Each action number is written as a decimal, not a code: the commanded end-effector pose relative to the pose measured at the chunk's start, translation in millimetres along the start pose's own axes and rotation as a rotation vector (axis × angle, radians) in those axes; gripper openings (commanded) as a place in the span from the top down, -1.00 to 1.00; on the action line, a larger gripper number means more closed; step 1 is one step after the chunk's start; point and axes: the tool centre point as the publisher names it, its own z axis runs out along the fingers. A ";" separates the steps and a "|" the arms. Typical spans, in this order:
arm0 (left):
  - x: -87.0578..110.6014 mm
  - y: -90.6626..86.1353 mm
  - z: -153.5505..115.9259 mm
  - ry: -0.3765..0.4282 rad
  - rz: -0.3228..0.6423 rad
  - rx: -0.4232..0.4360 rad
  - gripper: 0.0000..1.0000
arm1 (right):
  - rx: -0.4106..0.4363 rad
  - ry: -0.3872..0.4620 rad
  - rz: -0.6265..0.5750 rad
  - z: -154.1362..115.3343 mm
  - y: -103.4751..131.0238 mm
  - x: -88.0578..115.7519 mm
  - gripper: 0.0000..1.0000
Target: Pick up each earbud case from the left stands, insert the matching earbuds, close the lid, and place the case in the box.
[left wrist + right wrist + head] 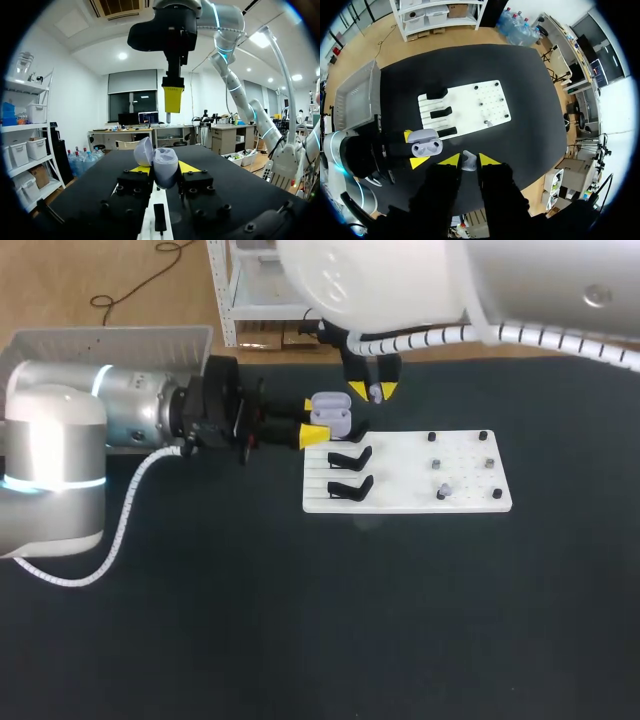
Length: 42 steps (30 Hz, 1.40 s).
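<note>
A: Where's the earbud case (pixel 330 412)?
B: Lid open, pinched from both sides by the left gripper (pixel 312 421), near the white board's (pixel 400 490) far-left corner. That arm lies level, coming in from the left.
A: And the right?
B: The right gripper (pixel 373 390) points straight down just right of the case, clamped on an earbud (pixel 468 159). The box (pixel 110 332) sits at the far-left edge. The black table (pixel 300 620) stretches wide on the board's near side.
</note>
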 end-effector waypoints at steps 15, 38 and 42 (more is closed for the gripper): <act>6.9 3.2 6.5 0.012 0.022 0.003 1.00 | 0.087 0.005 0.051 1.9 16.9 8.5 1.00; 12.7 5.2 10.2 0.027 0.064 -0.018 1.00 | 0.069 0.133 0.193 15.9 33.1 2.5 1.00; 14.2 4.4 10.4 0.029 0.064 -0.022 1.00 | 0.075 0.136 0.186 20.0 35.8 3.4 1.00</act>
